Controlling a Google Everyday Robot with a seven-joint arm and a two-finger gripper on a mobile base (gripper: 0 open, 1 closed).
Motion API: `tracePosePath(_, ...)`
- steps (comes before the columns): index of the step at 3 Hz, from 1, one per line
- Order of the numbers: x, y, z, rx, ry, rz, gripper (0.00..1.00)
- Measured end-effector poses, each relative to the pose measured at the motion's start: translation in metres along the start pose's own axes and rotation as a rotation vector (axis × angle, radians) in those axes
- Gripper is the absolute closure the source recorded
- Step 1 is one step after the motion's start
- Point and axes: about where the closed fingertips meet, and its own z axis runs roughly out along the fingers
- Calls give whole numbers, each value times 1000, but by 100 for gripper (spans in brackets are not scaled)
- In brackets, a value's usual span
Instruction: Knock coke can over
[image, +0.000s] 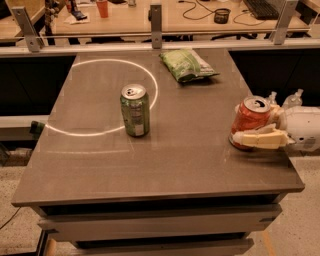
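Note:
The coke can (248, 121), red-orange with a silver top, stands near the table's right edge, upright. My gripper (256, 120) reaches in from the right, open, with its fingers on either side of the can. The near pale finger (262, 139) lies across the front of the can's lower part and touches it. The far finger (273, 98) shows just behind the can's top. The white wrist (302, 127) hangs off the table's right side.
A green can (135, 110) stands upright at the table's middle left, on a white ring of light. A green chip bag (187, 65) lies at the back. The dark table (165, 160) ends just right of the coke can. A railing and desks stand behind.

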Motion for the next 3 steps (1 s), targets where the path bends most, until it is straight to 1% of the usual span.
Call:
tracePosePath(1,-1,-3,1,3,4,1,64)
tracePosePath(2,-18,-6,-1,13,38,-19,88)
tracePosePath(3,-46,-6,-5,6,90,-53,100)
